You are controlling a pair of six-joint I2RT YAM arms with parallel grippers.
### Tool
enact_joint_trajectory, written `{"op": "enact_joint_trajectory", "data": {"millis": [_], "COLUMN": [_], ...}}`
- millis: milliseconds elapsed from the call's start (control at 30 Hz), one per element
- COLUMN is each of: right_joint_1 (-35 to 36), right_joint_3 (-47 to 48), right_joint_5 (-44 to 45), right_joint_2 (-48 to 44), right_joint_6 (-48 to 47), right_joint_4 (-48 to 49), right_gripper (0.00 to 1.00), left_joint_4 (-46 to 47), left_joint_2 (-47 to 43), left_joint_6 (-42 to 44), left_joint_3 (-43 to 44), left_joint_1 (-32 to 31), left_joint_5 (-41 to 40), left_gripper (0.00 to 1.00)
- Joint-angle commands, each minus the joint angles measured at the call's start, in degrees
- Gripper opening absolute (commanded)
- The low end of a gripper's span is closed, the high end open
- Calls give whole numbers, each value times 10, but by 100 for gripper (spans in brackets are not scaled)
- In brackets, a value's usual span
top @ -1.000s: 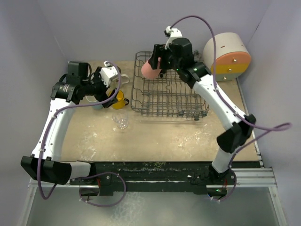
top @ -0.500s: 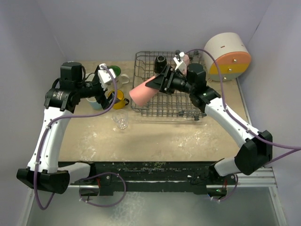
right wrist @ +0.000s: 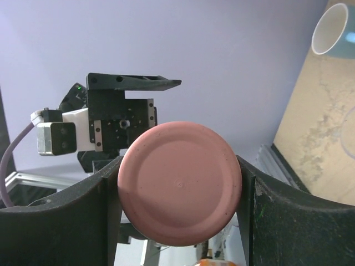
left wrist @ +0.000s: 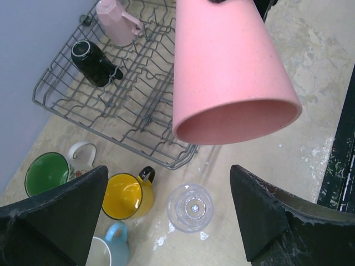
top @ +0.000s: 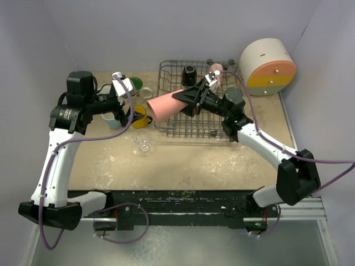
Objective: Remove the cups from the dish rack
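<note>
My right gripper (top: 191, 101) is shut on the salmon tumbler (top: 166, 105) and holds it on its side in the air over the left end of the grey wire dish rack (top: 219, 130), mouth pointing left. In the right wrist view the tumbler's base (right wrist: 180, 191) sits between my fingers. My left gripper (top: 128, 102) is open and empty, just left of the tumbler's mouth (left wrist: 233, 119). A black mug (top: 189, 71) and a pink mug (top: 216, 70) are in the rack. The green-inside mug (top: 135, 85), yellow mug (top: 140, 115), light blue mug (top: 113, 122) and clear glass (top: 143, 141) stand on the table.
A round cream, orange and yellow drawer box (top: 269, 66) stands at the back right beside the rack. Purple walls close in the back and both sides. The cups on the table cluster under my left gripper (left wrist: 169, 183).
My right arm has carried the tumbler from above the rack's back toward the front, tipping it on its side. My left gripper has risen a little and faces it.
</note>
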Motion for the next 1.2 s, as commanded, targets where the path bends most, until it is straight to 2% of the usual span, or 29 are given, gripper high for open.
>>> {"op": "enact_joint_trajectory", "data": {"millis": [0,267,567,667,733,767,800,900,1000,1100,1167], "right_joint_1": [14,43,65,68,68,68,67,40,-11,-76,-107], "right_joint_3": [0,15,22,27,32,32,30,25,40,82,129], "right_joint_5": [9,23,20,14,10,3,-16,-25,-36,-4,44], "right_joint_2": [-11,6,14,21,26,30,31,28,16,3,4], "right_joint_6": [62,92,109,113,111,107,111,100,18,-129,-239], "right_joint_4": [82,106,123,130,130,123,124,116,11,-203,-342], "right_gripper": [24,23,24,25,33,42,48,65,85,94,98], "left_joint_4": [62,70,60,52,49,49,49,34,-3,-63,-97], "left_joint_2": [-10,3,3,9,11,13,14,19,33,62,86], "left_joint_6": [-44,-63,-40,-38,-37,-39,-42,-36,-17,13,24], "left_joint_3": [23,30,33,35,34,33,32,34,44,56,60], "left_joint_1": [-1,-21,-21,-22,-23,-24,-24,-26,-47,-102,-117], "left_joint_5": [42,41,32,36,34,29,24,20,-16,-87,-114], "left_gripper": [92,82,43,35,21,8,0,0,0,0,0]}}
